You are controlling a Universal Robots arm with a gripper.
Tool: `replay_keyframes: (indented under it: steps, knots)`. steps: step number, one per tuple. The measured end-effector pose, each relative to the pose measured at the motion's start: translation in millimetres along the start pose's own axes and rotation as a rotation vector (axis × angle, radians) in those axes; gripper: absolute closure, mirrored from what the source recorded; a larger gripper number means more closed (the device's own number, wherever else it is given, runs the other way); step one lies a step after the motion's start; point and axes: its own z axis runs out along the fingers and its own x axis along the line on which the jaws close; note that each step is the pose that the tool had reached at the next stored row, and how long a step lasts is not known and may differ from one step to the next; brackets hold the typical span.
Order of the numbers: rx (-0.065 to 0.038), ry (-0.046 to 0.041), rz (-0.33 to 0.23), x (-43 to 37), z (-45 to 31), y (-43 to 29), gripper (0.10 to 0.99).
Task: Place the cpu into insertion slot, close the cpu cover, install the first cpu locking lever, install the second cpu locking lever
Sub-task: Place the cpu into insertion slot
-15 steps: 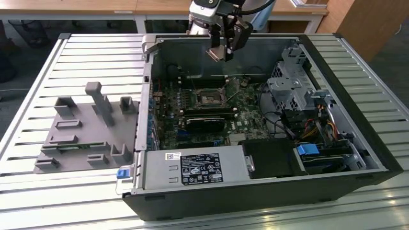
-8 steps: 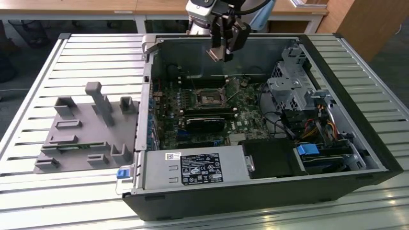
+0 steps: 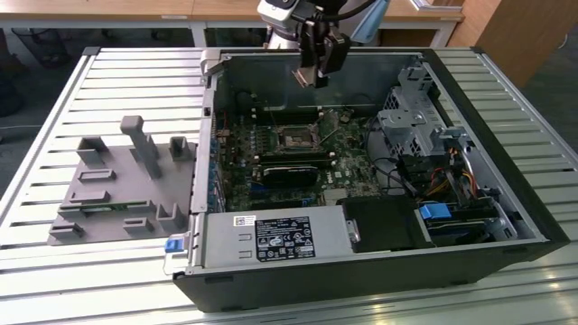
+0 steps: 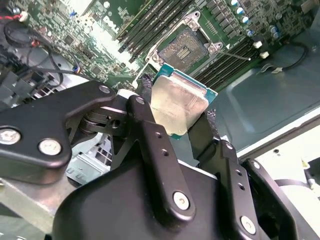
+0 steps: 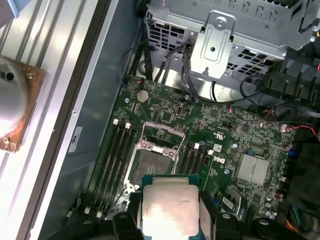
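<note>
- The gripper (image 3: 315,76) is clamped on the cpu (image 3: 310,78). In both wrist views its two black fingers (image 4: 150,130) press on opposite edges of the chip (image 4: 177,102), metal top showing.
- It hangs in open air over the far part of the open computer case (image 3: 505,257), above the case's rim and clear of its walls.
- The insertion slot (image 3: 296,137) lies below on the motherboard (image 5: 225,125), well apart from the chip and bare inside (image 5: 151,164).
- In the first wrist view the cpu cover (image 5: 162,134) stands open along one edge of the slot.
- Memory slots (image 5: 114,155) flank the socket. A long black card (image 3: 289,174) sits just on its near side.
- A metal drive cage (image 3: 415,128) with cables rises on the exterior view's right, and a power supply (image 3: 275,237) fills the near corner.
- A grey fixture (image 3: 118,183) rests on the slatted table (image 3: 54,101), at the exterior view's left of the case.
</note>
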Motion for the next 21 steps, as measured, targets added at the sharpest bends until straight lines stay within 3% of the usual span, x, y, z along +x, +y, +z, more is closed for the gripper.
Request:
replay_keyframes:
  steps: [8,13,21]
  knots:
    - [0.0,-0.0065,0.089,0.1,0.6,0.0,0.545]
    - [-0.001,-0.0088,0.113,0.2,1.4,0.0,0.545]
    - [0.003,-0.028,0.113,0.2,8.2,-0.4,0.545]
